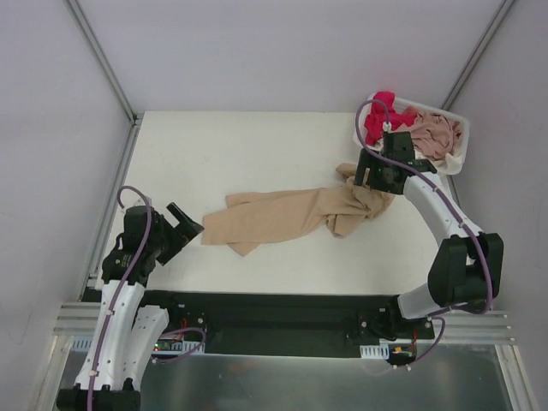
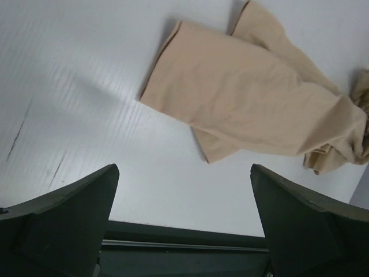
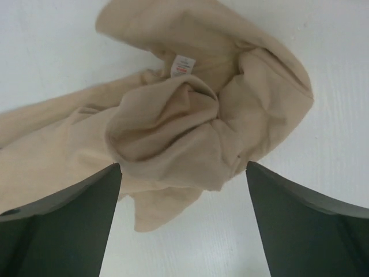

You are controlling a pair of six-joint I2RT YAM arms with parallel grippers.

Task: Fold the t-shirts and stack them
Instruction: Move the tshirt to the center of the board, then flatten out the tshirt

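A tan t-shirt (image 1: 291, 218) is laid crumpled across the middle of the white bench (image 1: 257, 145), drawn out leftward and bunched at its right end, where a neck label (image 3: 183, 64) is shown. The right jaws are spread above that bunched end, with nothing pinched. The left jaws are likewise spread and empty, near the shirt's left end. A red-pink t-shirt (image 1: 379, 116) and a dusty pink t-shirt (image 1: 437, 137) are heaped in the white basket (image 1: 445, 112) at the far right corner
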